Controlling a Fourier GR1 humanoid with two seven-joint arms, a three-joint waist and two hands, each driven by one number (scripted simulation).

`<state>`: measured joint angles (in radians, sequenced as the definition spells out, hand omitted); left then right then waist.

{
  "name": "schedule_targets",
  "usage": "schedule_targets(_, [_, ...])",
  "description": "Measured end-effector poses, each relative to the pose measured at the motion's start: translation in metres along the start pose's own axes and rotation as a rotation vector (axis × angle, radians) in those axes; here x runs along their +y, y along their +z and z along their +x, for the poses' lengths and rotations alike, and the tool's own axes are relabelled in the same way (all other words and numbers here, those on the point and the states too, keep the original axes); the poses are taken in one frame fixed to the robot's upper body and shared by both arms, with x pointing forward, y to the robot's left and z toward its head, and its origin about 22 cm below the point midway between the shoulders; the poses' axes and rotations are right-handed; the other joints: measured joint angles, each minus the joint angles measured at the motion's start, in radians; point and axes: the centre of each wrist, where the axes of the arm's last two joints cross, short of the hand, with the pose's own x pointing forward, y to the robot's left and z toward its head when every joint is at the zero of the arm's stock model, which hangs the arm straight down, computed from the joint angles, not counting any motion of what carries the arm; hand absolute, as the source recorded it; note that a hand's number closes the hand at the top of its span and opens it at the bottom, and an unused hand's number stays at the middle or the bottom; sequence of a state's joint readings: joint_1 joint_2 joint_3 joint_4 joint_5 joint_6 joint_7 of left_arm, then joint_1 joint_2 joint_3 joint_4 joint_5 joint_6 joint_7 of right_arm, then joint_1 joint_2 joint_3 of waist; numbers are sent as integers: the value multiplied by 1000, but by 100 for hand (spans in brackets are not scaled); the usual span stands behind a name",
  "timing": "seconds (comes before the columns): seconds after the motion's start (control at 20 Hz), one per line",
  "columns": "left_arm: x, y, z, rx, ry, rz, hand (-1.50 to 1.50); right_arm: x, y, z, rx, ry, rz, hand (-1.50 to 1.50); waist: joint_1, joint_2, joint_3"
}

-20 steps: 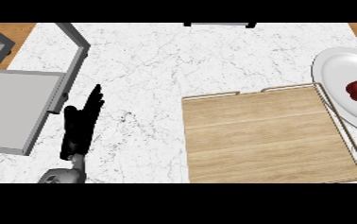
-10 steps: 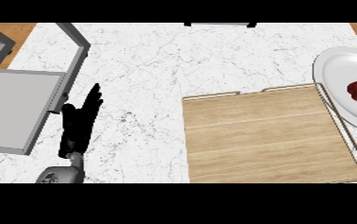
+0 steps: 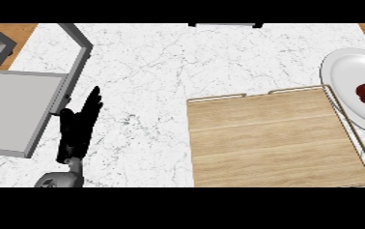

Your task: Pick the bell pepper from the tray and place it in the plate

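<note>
Lying on the white round plate (image 3: pixel 339 73) beside the light wooden tray (image 3: pixel 271 141), the dark red bell pepper (image 3: pixel 360 93) could only be knocked by the unseen right hand; the black left hand (image 3: pixel 78 126) rests well apart, fingers straight, holding nothing.

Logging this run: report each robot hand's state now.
Left robot hand: open, fingers straight, holding nothing.
Right robot hand: not in view.

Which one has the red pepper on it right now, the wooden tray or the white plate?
The white plate at the view's right edge: the dark red pepper lies on it, partly cut off. The wooden tray beside it carries no pepper.
</note>
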<state>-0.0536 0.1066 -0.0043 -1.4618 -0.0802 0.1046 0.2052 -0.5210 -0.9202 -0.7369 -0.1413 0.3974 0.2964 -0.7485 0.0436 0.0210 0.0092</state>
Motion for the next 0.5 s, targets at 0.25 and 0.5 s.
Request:
schedule_targets(0.25, [-5, 1, 2, 5, 9, -4, 0, -14, 10, -2, 17, 13, -59, -150, -1, 0, 1])
schedule_targets(0.5, [-5, 0, 2, 0, 6, -6, 0, -18, 14, -4, 31, 25, -96, -150, 2, 1, 2])
